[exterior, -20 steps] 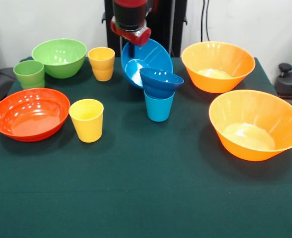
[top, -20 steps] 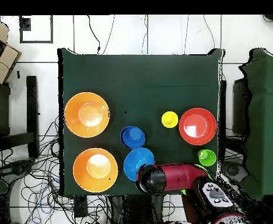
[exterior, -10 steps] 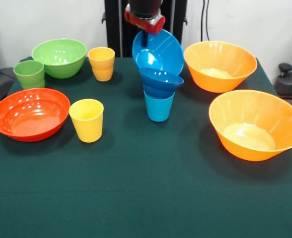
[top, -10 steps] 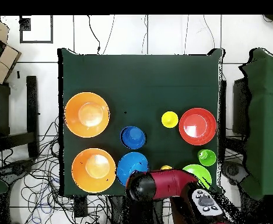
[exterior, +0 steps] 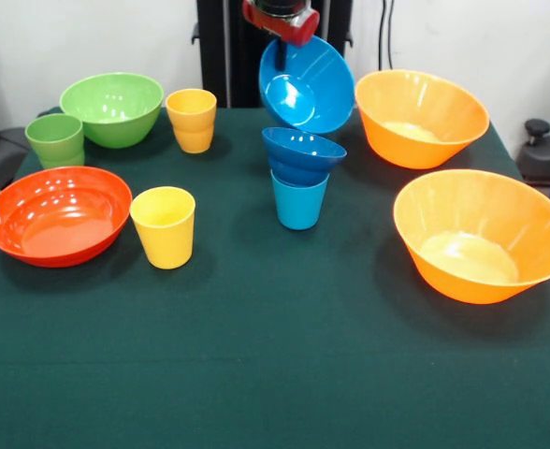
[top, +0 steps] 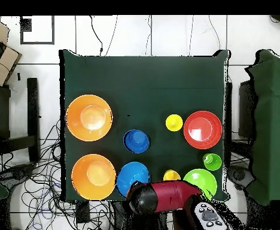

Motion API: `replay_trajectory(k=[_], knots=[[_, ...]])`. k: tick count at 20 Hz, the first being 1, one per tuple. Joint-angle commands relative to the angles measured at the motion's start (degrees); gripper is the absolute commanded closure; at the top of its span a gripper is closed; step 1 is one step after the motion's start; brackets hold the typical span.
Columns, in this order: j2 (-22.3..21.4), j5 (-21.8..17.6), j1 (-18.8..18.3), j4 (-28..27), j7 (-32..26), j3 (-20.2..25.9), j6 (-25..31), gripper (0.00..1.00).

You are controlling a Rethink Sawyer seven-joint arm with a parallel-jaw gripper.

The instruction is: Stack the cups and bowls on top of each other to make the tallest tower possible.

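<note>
My gripper (exterior: pixel 281 39) is at the top of the front view, shut on the rim of the medium light blue bowl (exterior: pixel 308 86). It holds the bowl tilted in the air, behind and above the tower. The bowl also shows in the overhead view (top: pixel 132 176), next to the arm (top: pixel 160 196). The tower is the small dark blue bowl (exterior: pixel 302 152) on the light blue cup (exterior: pixel 298 201); from above only the dark blue bowl (top: pixel 136 141) shows. The held bowl's edge is close to the far orange bowl (exterior: pixel 421 118).
The near orange bowl (exterior: pixel 481 234) is at the right. The red-orange bowl (exterior: pixel 57 213), a yellow cup (exterior: pixel 164 225), the green cup (exterior: pixel 55 138), the green bowl (exterior: pixel 112 108) and a second yellow cup (exterior: pixel 192 119) stand at the left.
The gripper has risen and moved right in the front view with the light blue bowl. The far orange bowl has shifted a little to the right.
</note>
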Motion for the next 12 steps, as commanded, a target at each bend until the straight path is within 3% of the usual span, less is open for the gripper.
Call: replay_trajectory(k=[1,12], knots=[[4.39,1.02,-0.76,-3.52,-1.64,3.89,1.36,1.0],[3.18,1.14,-3.52,-5.04,-4.23,5.04,4.27,1.0]])
